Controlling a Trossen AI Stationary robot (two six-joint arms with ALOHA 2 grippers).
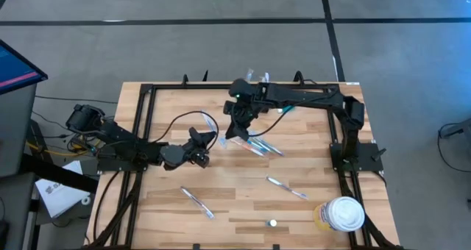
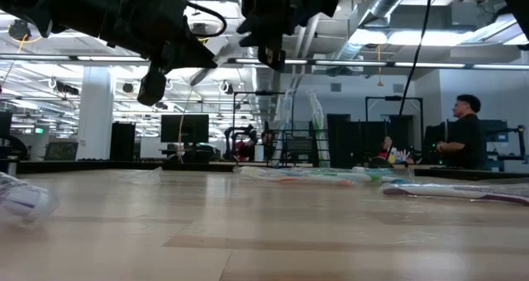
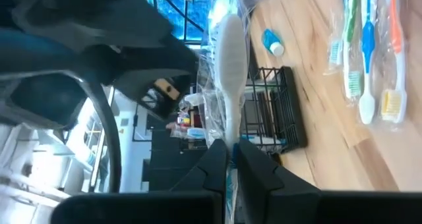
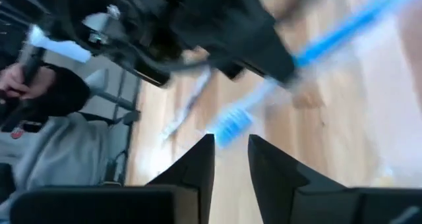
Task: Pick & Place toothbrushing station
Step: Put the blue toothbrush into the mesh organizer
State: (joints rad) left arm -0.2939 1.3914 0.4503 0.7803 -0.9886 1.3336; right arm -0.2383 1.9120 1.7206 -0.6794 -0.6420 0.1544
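Observation:
The toothbrushing station (image 3: 273, 109), a small black wire-mesh box, stands on the wooden table near its far edge, also in the low view (image 2: 297, 145). My left gripper (image 1: 202, 142) hangs above the table's middle, shut on a white toothbrush (image 3: 231, 59) in a clear wrapper. My right gripper (image 4: 231, 151) hovers open just right of it, with that toothbrush beyond its fingertips. Nothing is between its fingers. My left gripper pinches the wrapped white toothbrush (image 3: 229, 148) between its two fingers. The fingers point level and lie across the brush, which sticks out to both sides. It is lifted clear of the table.
Several wrapped toothbrushes (image 1: 257, 144) lie under the right gripper, and single ones lie nearer (image 1: 197, 202) (image 1: 287, 187). A small blue tube (image 3: 271, 43) lies beside the station. A white-lidded tub (image 1: 344, 213) stands at the near right corner. A person sits beyond the table (image 2: 463, 136).

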